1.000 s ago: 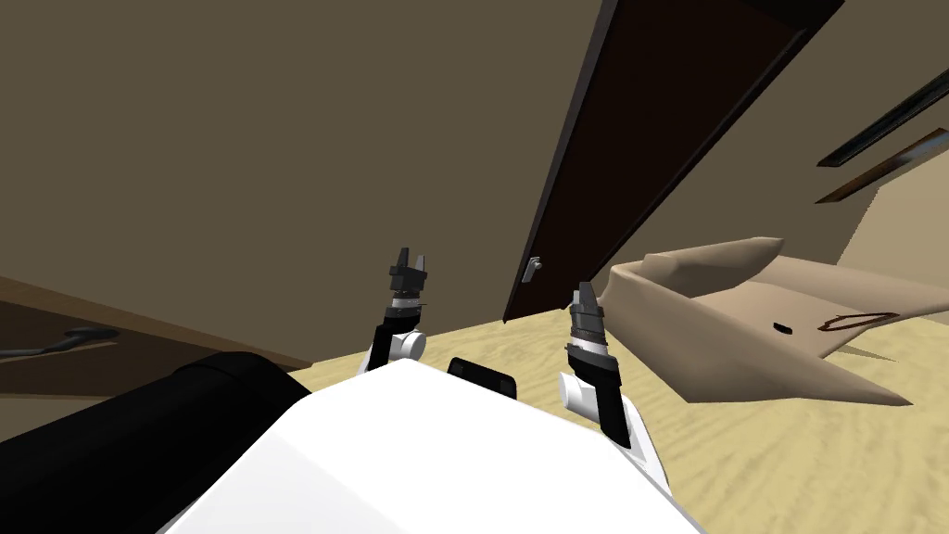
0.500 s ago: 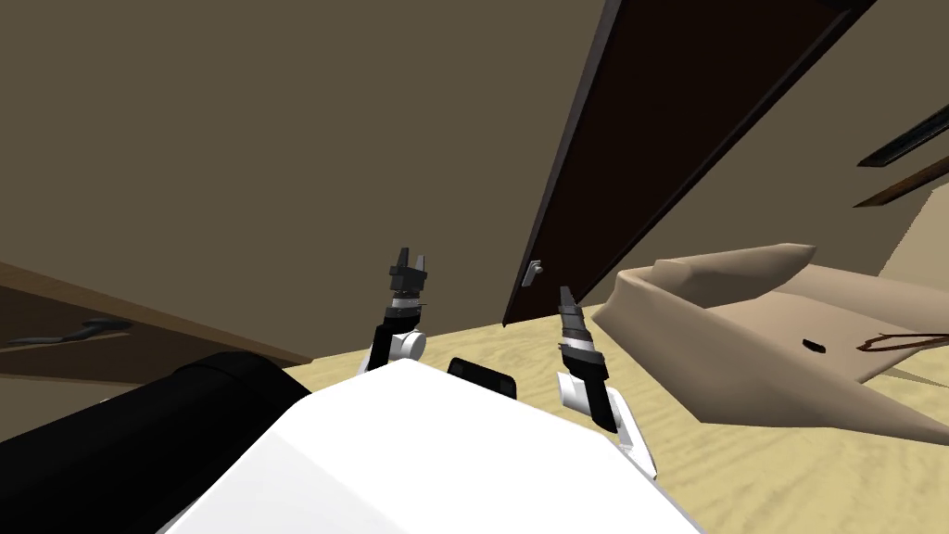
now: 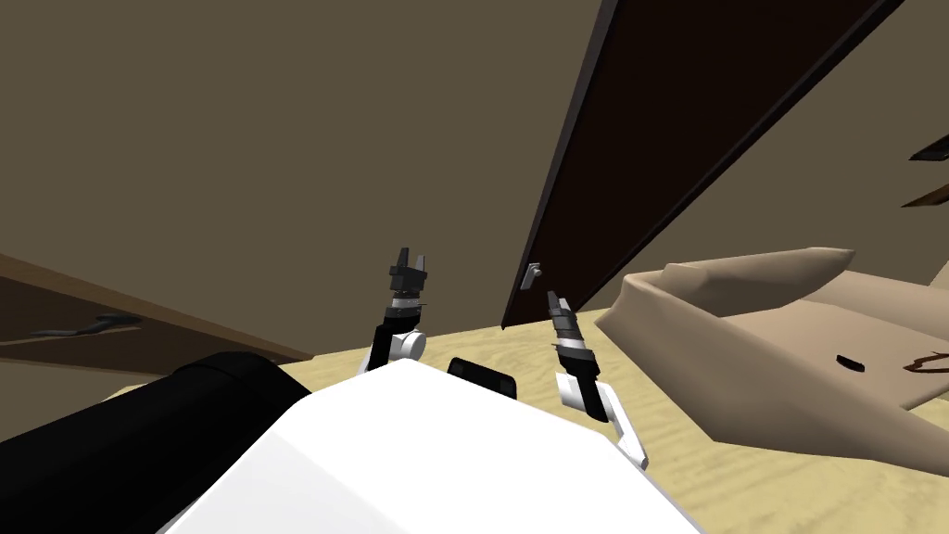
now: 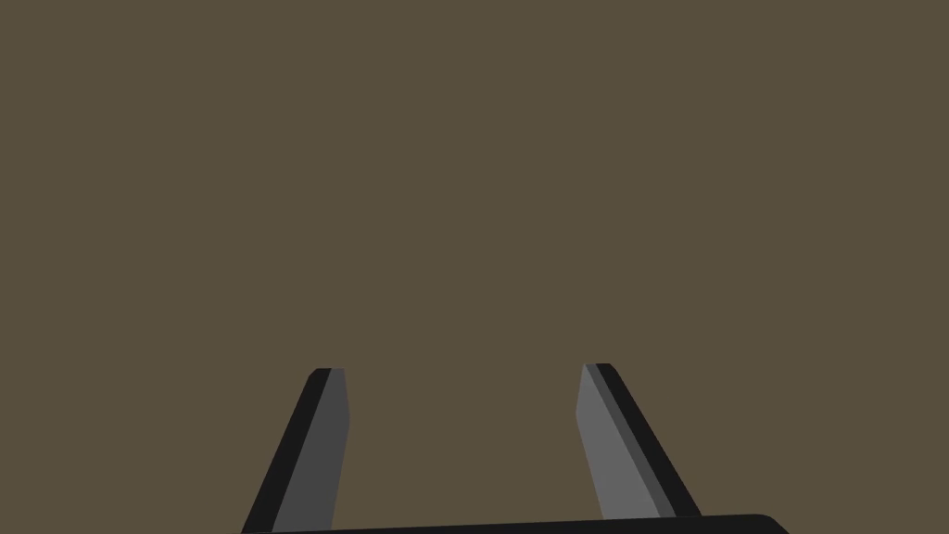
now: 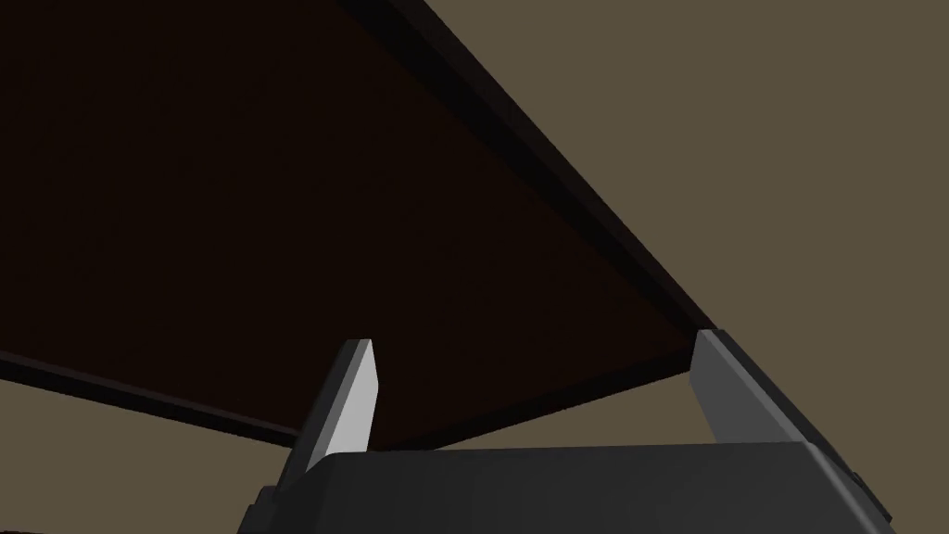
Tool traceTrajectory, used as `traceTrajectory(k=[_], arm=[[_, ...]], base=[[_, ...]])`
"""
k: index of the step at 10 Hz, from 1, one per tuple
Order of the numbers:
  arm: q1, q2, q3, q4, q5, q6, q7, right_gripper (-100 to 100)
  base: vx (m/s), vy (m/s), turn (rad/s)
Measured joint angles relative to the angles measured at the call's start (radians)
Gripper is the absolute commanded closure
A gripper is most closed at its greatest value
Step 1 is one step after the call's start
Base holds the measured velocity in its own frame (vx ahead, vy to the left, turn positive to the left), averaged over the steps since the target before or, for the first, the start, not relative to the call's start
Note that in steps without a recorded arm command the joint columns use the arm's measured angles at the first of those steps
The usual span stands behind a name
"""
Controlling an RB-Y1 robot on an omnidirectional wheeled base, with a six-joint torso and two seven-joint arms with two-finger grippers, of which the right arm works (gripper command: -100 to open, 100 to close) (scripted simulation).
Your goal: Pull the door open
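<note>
A dark brown door [image 3: 667, 139] slants across the upper right of the head view, with a small grey handle [image 3: 532, 274] near its lower left edge. My right gripper [image 3: 553, 298] reaches toward that handle, its tip just below and right of it, apart from it. In the right wrist view the right gripper [image 5: 537, 357] is open, with the dark door [image 5: 278, 204] ahead of its fingers. My left gripper [image 3: 409, 257] is raised left of the door. In the left wrist view the left gripper [image 4: 463, 371] is open and holds nothing.
A tan open box-like thing [image 3: 769, 343] lies on the pale wood-grain floor [image 3: 741, 482] right of the right arm, close to the door's foot. A brown wall [image 3: 278, 139] stands ahead. Another brown door with a dark lever handle stands at the far left.
My right gripper has swung left and forward, closer to the door handle. The view has shifted, so the door looks larger and the tan box has slid right. The left arm has not moved.
</note>
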Motion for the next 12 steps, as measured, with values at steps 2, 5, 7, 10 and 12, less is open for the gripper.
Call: traceTrajectory(k=[2, 5, 7, 10, 12], arm=[[-0.026, -0.020, 0.001, 0.063, 0.039, -0.005, 0.048, -100], [-0.058, -0.046, 0.002, 0.154, 0.096, -0.013, 0.120, -100], [-0.082, -0.067, 0.001, 0.212, 0.131, -0.015, 0.161, -100], [-0.109, -0.093, 0.004, 0.284, 0.182, -0.016, 0.221, -100], [-0.128, -0.108, 0.003, 0.334, 0.210, -0.023, 0.256, -100]], base=[[0.086, -0.105, 0.087], [0.085, -0.099, 0.075], [0.086, -0.097, 0.073], [0.073, -0.084, 0.063], [0.091, -0.098, 0.058]])
